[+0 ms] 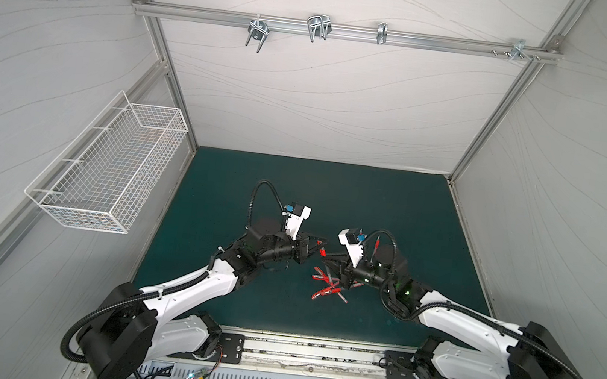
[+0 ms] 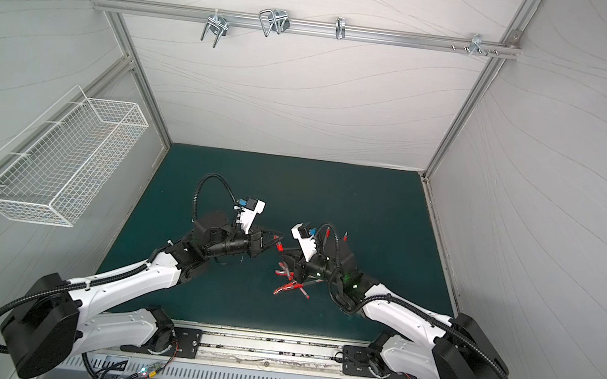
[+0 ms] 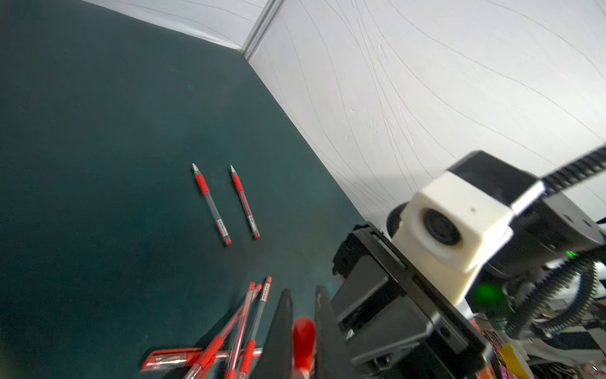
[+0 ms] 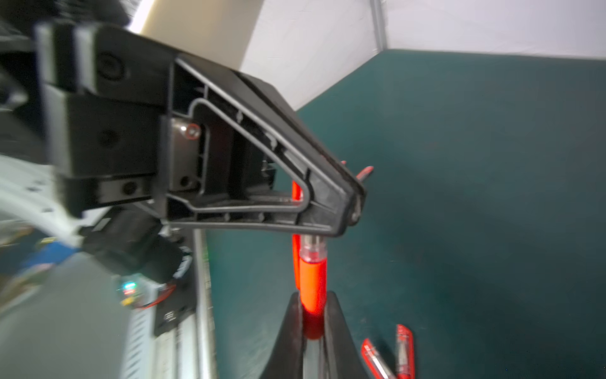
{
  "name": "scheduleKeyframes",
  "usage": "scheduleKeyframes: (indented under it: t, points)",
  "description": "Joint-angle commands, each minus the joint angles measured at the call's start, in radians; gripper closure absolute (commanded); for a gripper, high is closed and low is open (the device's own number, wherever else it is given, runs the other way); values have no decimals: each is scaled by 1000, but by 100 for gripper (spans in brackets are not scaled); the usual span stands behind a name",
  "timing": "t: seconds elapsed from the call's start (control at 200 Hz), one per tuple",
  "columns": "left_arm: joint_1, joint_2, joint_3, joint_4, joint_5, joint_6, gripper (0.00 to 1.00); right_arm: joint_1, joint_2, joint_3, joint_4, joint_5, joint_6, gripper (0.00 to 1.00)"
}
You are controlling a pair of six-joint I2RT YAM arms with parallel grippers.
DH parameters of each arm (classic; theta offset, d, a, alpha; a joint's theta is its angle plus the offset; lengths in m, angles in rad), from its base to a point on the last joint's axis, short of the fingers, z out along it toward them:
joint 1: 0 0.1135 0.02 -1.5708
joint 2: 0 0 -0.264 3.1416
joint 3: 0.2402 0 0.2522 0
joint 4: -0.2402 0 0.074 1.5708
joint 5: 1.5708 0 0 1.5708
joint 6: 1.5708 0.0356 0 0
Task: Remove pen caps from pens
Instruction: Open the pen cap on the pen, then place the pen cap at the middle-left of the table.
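Over mid dark green mat (image 1: 255, 184), the right gripper (image 4: 313, 300) clamps a clear-barrelled, red-banded stick pen (image 4: 314, 279); the left gripper (image 4: 355, 210) pinches its red plastic cap (image 4: 296, 259). Loose pens (image 1: 327, 290) lie at 6 o'clock.

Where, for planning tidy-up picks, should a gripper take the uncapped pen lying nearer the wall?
Probably its red grip sleeve, from straight above, jaws across the barrel: the uncapped pen lies flat on the mat, apart from its neighbour pen.
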Motion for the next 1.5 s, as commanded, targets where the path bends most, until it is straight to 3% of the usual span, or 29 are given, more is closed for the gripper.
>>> scheduleKeyframes:
  t: [0.0,0.085,0.17,0.42,0.49,0.565,0.65,0.8,0.935,1.245,1.496]
  points:
    - [14,-22,11,27,-100,-30,100,78,-4,26,-140,391,-72,100]
    - [30,-16,9,27,-102,-53,100,123,13,40,-151,487,-83,100]
    - [61,-8,-3,55,-75,-91,100,121,18,39,-134,419,-86,100]
    - [121,-3,-38,136,-11,-140,100,-150,60,40,-103,-293,12,100]
    - [131,-1,-51,175,10,-157,100,-194,100,60,-116,-412,28,100]
    - [139,-5,-62,201,21,-167,100,-208,129,70,-109,-460,37,100]
    - [141,-17,-63,197,18,-164,100,-197,124,72,-123,-403,33,100]
    - [141,-26,-64,189,14,-161,100,-34,39,92,-270,36,-110,100]
    - [141,-23,-63,184,11,-156,100,34,1,85,-276,229,-129,100]
    - [142,-16,-54,125,-33,-131,100,30,-24,76,-270,236,-119,100]
    - [141,-15,-15,-130,-270,-79,100,-100,-56,58,-298,238,-12,100]
